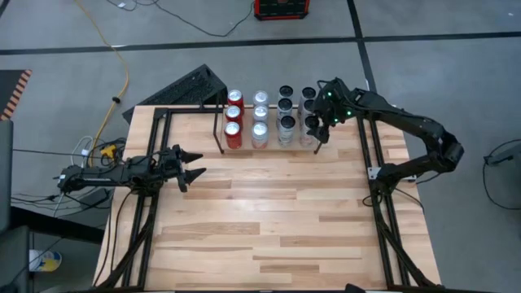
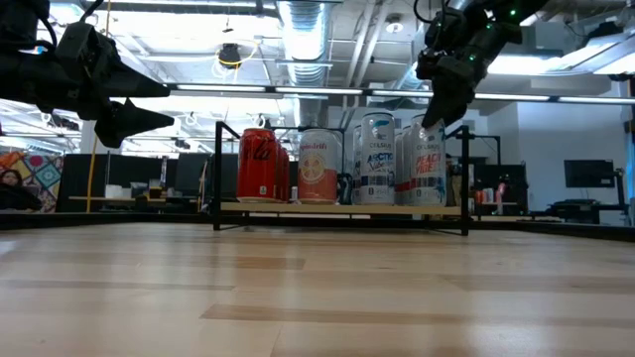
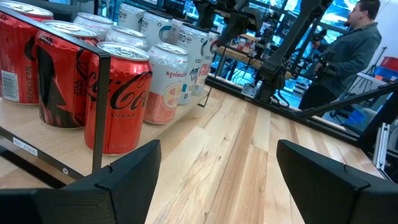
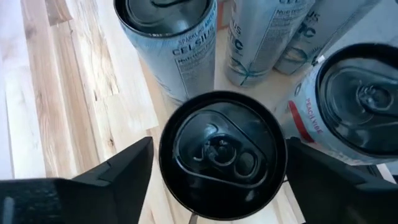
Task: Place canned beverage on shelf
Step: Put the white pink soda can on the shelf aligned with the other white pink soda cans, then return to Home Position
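A: Wooden table under open workshop ceiling, person standing off behind. Black wire shelf at the far edge, packed in neat rows: red cans left, pale ones middle, black-topped ones right.

B: Front right slot filled by a black-topped can, standing upright. Right gripper directly above, fingers spread wide either side, not touching. Looks released. Left gripper parked open, well apart, probably keeping clear.

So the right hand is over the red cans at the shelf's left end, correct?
No. The right hand is over the black-topped cans at the shelf's right end; the red cans stand at the left end. The high view shows it.
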Robot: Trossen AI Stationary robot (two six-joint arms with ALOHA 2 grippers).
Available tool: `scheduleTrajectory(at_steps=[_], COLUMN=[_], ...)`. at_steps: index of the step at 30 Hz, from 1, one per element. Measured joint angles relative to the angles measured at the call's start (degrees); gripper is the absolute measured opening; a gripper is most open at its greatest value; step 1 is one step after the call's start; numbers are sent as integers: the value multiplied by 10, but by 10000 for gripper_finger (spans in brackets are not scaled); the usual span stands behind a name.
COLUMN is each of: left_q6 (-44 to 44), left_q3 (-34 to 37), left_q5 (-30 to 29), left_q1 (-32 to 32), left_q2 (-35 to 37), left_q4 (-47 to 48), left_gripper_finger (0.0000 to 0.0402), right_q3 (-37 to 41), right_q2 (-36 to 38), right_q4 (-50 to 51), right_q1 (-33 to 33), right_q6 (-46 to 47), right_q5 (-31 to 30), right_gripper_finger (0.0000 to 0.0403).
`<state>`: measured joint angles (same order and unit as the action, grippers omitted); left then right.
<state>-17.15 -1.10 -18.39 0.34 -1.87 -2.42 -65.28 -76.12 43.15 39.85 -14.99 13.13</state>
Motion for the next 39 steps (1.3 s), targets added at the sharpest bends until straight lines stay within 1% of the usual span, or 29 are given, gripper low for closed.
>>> scheduleTrajectory(at_steps=[6, 15, 19, 23, 26, 28, 31, 33, 36, 39], left_q6=[0, 0, 0, 0, 0, 0, 0, 0, 0, 0], left_q3=[0, 0, 0, 0, 0, 0, 0, 0, 0, 0], left_q5=[0, 0, 0, 0, 0, 0, 0, 0, 0, 0], left_q1=[0, 0, 0, 0, 0, 0, 0, 0, 0, 0], left_q2=[0, 0, 0, 0, 0, 0, 0, 0, 0, 0], left_q4=[0, 0, 0, 0, 0, 0, 0, 0, 0, 0], left_gripper_finger=[306, 306, 306, 306, 306, 306, 306, 306, 306, 306], right_q3=[-1, -74, -102, -95, -59, -15, 78, 148, 239, 317], right_q2=[7, 45, 78, 137, 191, 231, 291, 328, 375, 415], right_q4=[0, 42, 61, 64, 42, -4, -115, -191, -279, -349], right_q1=[1, -1, -16, -57, -108, -151, -218, -261, -309, -342], right_q6=[-1, 1, 21, 55, 99, 137, 193, 223, 261, 289], right_q5=[-16, -20, 11, 41, 47, 48, 40, 11, -45, -84], right_gripper_finger=[349, 348, 348, 341, 329, 317, 295, 275, 228, 150])
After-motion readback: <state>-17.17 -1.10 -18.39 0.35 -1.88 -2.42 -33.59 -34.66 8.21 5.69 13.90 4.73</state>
